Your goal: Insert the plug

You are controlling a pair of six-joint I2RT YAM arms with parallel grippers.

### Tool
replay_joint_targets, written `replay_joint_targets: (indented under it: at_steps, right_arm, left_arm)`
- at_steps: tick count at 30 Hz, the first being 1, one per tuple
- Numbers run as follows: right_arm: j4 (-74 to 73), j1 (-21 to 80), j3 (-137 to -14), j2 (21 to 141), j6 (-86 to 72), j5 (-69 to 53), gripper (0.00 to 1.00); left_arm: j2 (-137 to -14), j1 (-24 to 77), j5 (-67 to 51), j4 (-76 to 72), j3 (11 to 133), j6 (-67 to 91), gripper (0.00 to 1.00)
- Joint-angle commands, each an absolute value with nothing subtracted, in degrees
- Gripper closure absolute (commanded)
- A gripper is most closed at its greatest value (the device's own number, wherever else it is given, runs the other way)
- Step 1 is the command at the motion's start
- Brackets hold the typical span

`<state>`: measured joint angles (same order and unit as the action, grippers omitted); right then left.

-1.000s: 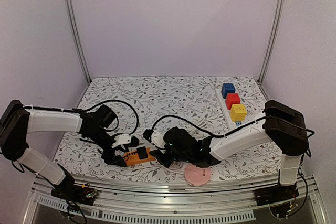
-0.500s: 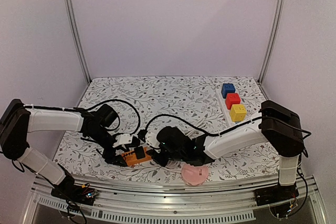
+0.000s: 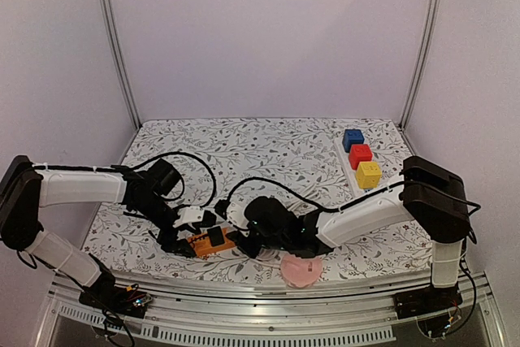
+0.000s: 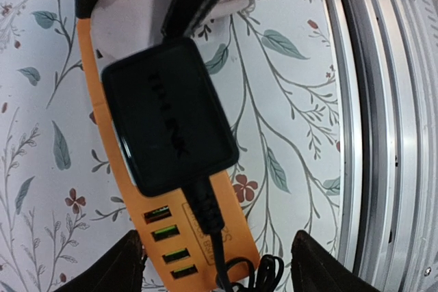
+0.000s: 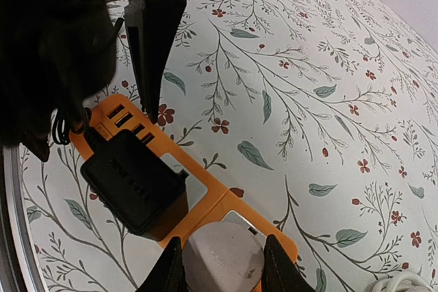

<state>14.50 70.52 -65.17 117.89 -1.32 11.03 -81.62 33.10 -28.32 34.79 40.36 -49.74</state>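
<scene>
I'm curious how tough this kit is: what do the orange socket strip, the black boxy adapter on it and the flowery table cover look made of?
Orange socket strip: likely moulded plastic, smooth with a slight sheen.
Black boxy adapter: plastic too, fairly matte, rounded corners, faint lettering.
Flowery table cover: probably printed fabric or vinyl; flat, unshiny, weave not visible.

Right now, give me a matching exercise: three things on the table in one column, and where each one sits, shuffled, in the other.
Things:
1. black adapter
2. white plug
3. yellow block

Places:
A. between the fingers of the right gripper
B. on the white base at the table's right side
C. mid-way along the orange power strip, beside its USB ports

Pairs: 1-C, 2-A, 3-B
</scene>
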Motion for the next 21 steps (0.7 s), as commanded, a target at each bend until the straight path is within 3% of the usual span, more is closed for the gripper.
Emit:
replay_joint_targets:
  at_steps: [1,3,9,21]
  right_arm:
    - [-19.94,69.11,-57.11,128.26,-2.82,10.68,0.85]
    - [-23.36,69.13,-59.52,126.14,-1.88,12.14,0.73]
    - [-28.73,69.08,-67.75,119.64,2.53,14.80,0.58]
    - [-24.75,69.11,-70.31,107.21,4.01,9.01,0.41]
  left_arm:
    - [-81.57,33.23,-31.38,38.76,40.78,-50.57,0.27]
    - [-81.58,33.22,-31.38,38.85,40.78,-50.52,0.27]
    - [-80.98,33.13,-31.22,39.11,40.96,-50.37,0.27]
    - [-80.09,32.87,-31.45,39.17,41.09,-50.62,0.27]
